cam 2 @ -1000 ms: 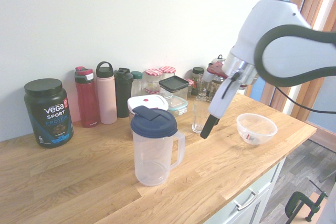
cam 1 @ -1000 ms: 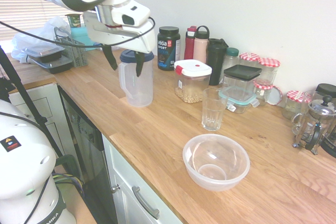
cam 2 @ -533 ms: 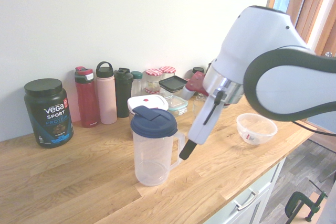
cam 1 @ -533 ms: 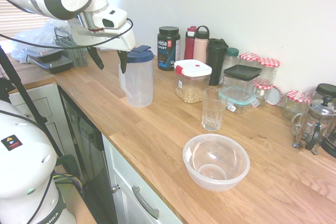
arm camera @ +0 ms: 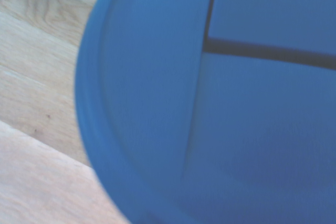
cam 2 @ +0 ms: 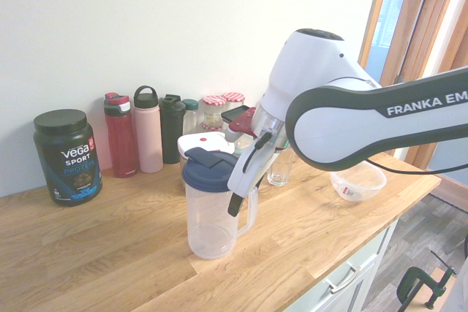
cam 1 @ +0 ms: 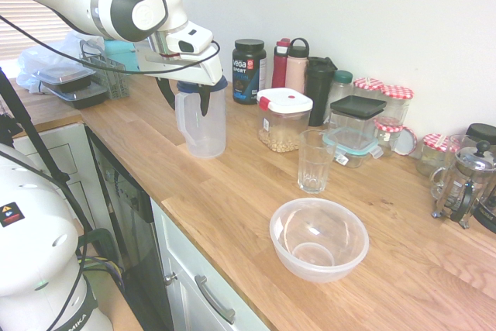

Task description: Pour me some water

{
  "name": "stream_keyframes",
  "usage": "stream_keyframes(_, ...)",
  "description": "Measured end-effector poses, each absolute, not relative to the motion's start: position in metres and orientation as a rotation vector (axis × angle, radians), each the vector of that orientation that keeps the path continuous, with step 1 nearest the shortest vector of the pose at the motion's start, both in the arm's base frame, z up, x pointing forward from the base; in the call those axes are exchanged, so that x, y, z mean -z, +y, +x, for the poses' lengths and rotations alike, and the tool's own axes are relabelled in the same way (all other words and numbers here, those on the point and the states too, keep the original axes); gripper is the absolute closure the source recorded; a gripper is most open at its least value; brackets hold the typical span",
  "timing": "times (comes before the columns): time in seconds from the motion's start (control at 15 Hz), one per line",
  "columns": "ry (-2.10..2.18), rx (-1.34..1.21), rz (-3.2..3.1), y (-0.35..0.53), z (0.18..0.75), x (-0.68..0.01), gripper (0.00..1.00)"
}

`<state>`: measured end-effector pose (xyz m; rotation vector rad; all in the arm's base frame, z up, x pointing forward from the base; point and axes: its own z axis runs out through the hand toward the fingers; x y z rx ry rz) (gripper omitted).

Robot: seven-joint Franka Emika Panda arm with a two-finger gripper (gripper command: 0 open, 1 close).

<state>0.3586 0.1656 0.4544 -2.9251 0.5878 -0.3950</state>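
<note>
Two vessels mattered to us: the lidded pitcher [cam 1: 204, 123] and the drinking glass [cam 1: 313, 162], both upright on the wooden counter [cam 1: 225, 218]. Our gripper [cam 1: 183, 106] was at the pitcher's handle side, its jaws spread wide with nothing pinched between them. By our reckoning we were only at the approach: the pitcher had not been lifted, the glass looked empty, and grasping, carrying, pouring and setting down all remained. We could not make out any water in the pitcher, so that wanted checking. Its blue lid [arm camera: 152, 93] filled much of the wrist view. The pitcher stood toward the counter's front edge, the side above the cabinets, with its handle [cam 2: 251, 210] facing partly that way. Bare wood lay between pitcher and glass along that edge, which we judged the easier lane. Toward the wall edge, the white-lidded container [cam 1: 284, 118] left less room, and the clear bowl [cam 1: 318, 242] sat near the front edge, just beside the glass.
</note>
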Motion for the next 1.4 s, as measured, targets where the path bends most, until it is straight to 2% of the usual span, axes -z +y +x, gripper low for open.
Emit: stream_keyframes(1.4, 0.619, 0.385, -2.937, 0.168, 0.371, -0.451, 1.0)
